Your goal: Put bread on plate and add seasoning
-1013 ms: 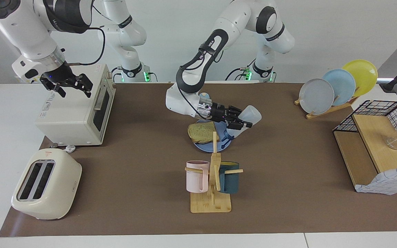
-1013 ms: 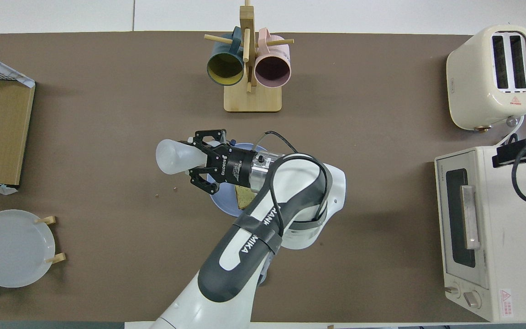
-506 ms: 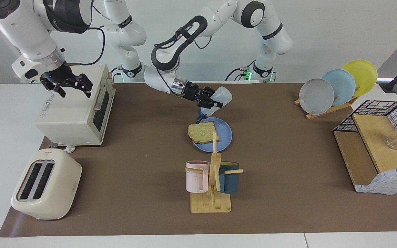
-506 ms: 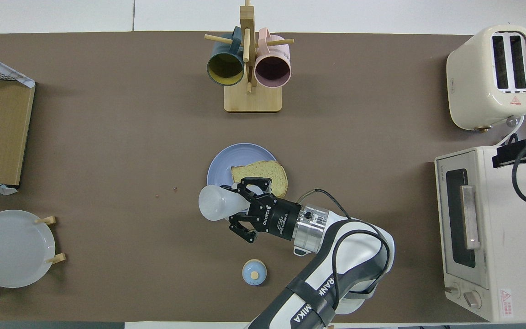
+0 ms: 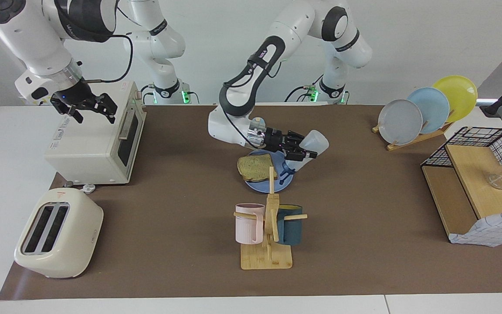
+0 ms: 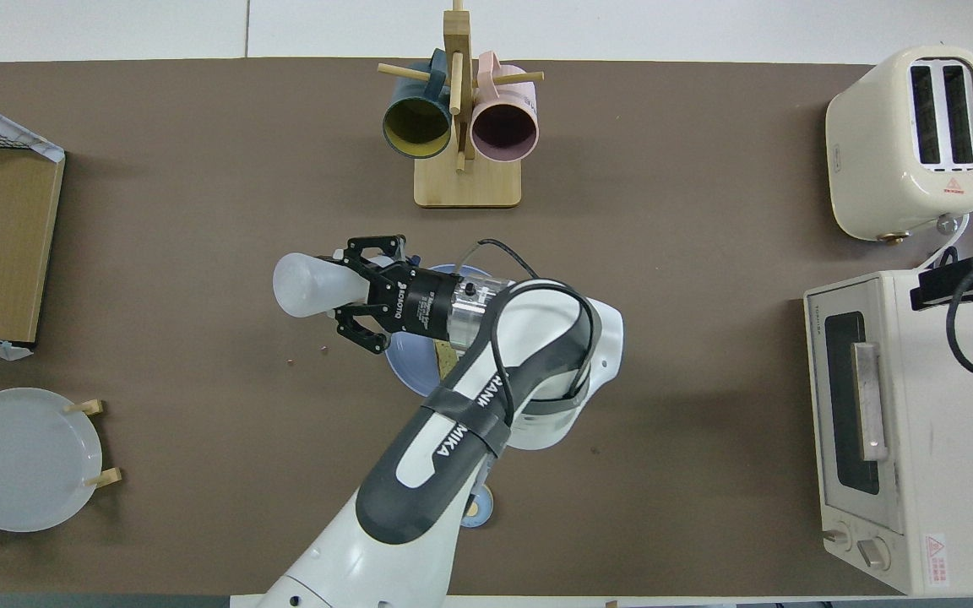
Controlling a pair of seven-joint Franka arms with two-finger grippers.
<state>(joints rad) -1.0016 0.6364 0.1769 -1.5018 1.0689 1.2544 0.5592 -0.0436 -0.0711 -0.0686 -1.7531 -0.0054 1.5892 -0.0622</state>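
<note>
The bread (image 5: 253, 168) lies on the blue plate (image 5: 257, 187) in the middle of the mat, on the side toward the right arm's end. My left gripper (image 5: 303, 153) is shut on the seasoning (image 5: 315, 143), a translucent white bottle. The bottle is tilted, and its dark nozzle (image 5: 286, 172) points down over the bare part of the plate, beside the bread. In the overhead view the left gripper (image 6: 360, 291) and the seasoning (image 6: 309, 285) cover much of the plate (image 6: 406, 376); only a corner of the bread (image 6: 446, 361) shows. My right gripper (image 5: 87, 110) waits open over the toaster oven.
A wooden mug rack (image 5: 268, 257) with a pink and a teal mug stands just farther out than the plate. The toaster oven (image 5: 98, 144) and toaster (image 5: 57, 233) sit at the right arm's end. Upright plates (image 5: 425, 111) and a wire shelf (image 5: 473, 187) sit at the left arm's end. A small bell (image 6: 478, 507) shows under the arm.
Half a second ago the left gripper held the bottle over the plate's edge nearer the robots. It has swung back over the plate, close to where it was a second ago. The right arm is still.
</note>
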